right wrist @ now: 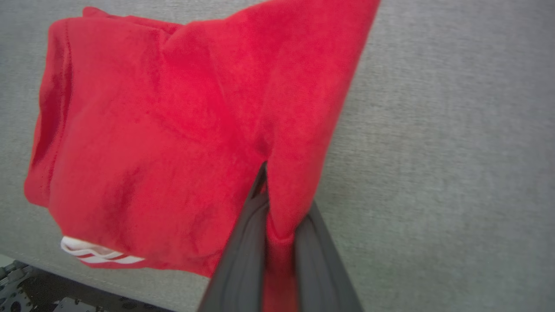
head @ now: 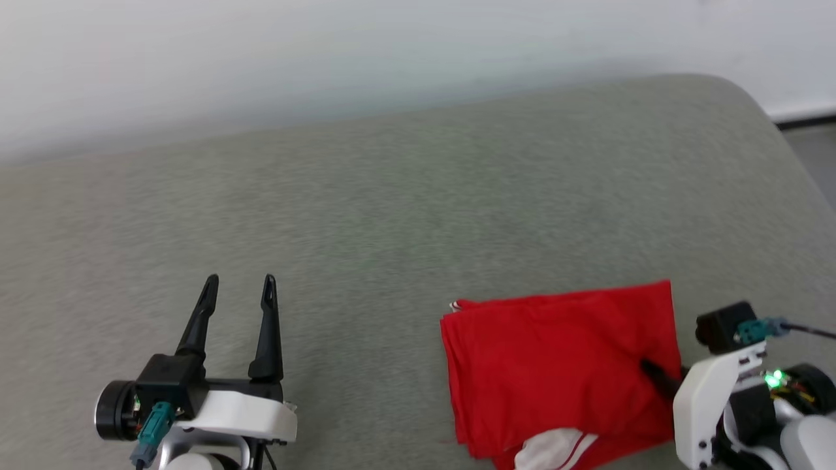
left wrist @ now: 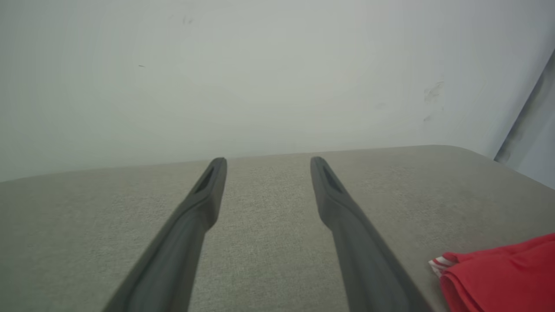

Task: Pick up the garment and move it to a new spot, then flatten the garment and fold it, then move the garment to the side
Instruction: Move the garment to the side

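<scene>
The garment (head: pixel 555 365) lies folded into a red rectangle at the lower right of the grey padded table (head: pixel 392 215), a white sleeve with red stripes poking out at its near edge. My right gripper (head: pixel 656 375) is shut on the garment's right edge; in the right wrist view its two fingers (right wrist: pixel 243 255) pinch a bunched fold of the red cloth (right wrist: pixel 173 130). My left gripper (head: pixel 238 287) stands open over bare table to the left, well apart from the garment. The left wrist view shows a corner of the garment (left wrist: pixel 498 273) at the lower right. The lettering is hidden.
A pale wall (head: pixel 326 59) runs behind the table. The table's rounded corner (head: pixel 738 91) is at the upper right, with floor beyond it. The table's near edge (right wrist: pixel 108 281) passes close under the garment in the right wrist view.
</scene>
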Robot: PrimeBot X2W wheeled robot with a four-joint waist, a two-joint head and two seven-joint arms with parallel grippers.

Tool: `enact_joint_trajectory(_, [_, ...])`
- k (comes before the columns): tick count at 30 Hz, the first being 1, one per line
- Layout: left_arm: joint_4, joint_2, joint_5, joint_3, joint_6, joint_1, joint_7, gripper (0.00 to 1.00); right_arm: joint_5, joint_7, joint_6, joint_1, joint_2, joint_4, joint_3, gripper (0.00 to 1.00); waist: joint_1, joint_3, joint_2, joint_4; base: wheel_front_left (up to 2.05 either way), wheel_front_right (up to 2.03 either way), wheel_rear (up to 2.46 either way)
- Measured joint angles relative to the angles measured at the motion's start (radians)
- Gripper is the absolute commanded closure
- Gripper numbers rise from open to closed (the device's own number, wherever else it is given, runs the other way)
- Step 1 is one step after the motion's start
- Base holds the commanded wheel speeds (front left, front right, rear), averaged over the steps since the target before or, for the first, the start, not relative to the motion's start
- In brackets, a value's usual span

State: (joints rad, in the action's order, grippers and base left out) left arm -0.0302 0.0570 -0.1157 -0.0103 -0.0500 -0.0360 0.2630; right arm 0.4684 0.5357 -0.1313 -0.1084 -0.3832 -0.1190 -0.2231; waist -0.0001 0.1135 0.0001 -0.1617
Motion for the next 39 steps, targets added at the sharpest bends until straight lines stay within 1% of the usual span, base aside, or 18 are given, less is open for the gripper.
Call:
enact_joint_trajectory(4, [0.013,0.009,0.019,-0.015,-0.005,-0.026,0.0,0.0,-0.026,-0.035,0.0,-0.062,-0.004,-0.011,-0.003,1.0,0.0,0.031,0.0,-0.088,0.0,0.0,0.0])
enact_joint_trajectory(11, [0.021,0.039,0.042,-0.027,-0.013,-0.089,-0.001,0.0,-0.044,-0.1,0.0,-0.184,-0.005,-0.081,-0.007,1.0,0.0001,0.109,0.0,-0.225,0.0,0.0,0.0])
enact_joint_trajectory(18, [0.091,0.074,0.071,-0.051,-0.02,-0.163,-0.051,0.0,-0.061,-0.155,0.0,-0.315,-0.038,-0.175,0.053,1.0,0.0002,0.228,0.0,-0.298,0.0,0.0,0.0])
enact_joint_trajectory(22, [0.145,0.087,0.088,-0.073,-0.025,-0.224,-0.091,0.0,-0.046,-0.214,0.0,-0.394,-0.076,-0.243,0.115,1.0,0.0002,0.305,-0.0001,-0.315,0.0,0.0,0.0])
enact_joint_trajectory(25, [0.178,0.097,0.097,-0.092,-0.031,-0.27,-0.117,0.0,-0.017,-0.25,0.0,-0.448,-0.096,-0.297,0.14,1.0,0.0002,0.364,0.0,-0.314,0.0,0.0,0.0])
enact_joint_trajectory(29, [0.21,0.12,0.114,-0.113,-0.044,-0.325,-0.146,0.0,0.003,-0.307,0.0,-0.523,-0.143,-0.381,0.19,1.0,0.0003,0.439,-0.0001,-0.303,0.0,0.0,0.0])
enact_joint_trajectory(33, [0.248,0.132,0.122,-0.127,-0.047,-0.364,-0.172,0.0,0.05,-0.326,0.0,-0.575,-0.173,-0.457,0.223,1.0,0.0003,0.504,-0.0001,-0.285,0.0,0.0,0.0])
enact_joint_trajectory(36, [0.282,0.14,0.13,-0.134,-0.048,-0.392,-0.193,0.0,0.058,-0.351,0.0,-0.611,-0.214,-0.512,0.256,1.0,0.0003,0.549,-0.0001,-0.272,0.0,0.0,0.0])
enact_joint_trajectory(39, [0.309,0.151,0.145,-0.155,-0.053,-0.427,-0.205,0.0,0.073,-0.373,0.0,-0.634,-0.236,-0.571,0.294,1.0,0.0003,0.592,-0.0001,-0.257,0.0,0.0,0.0])
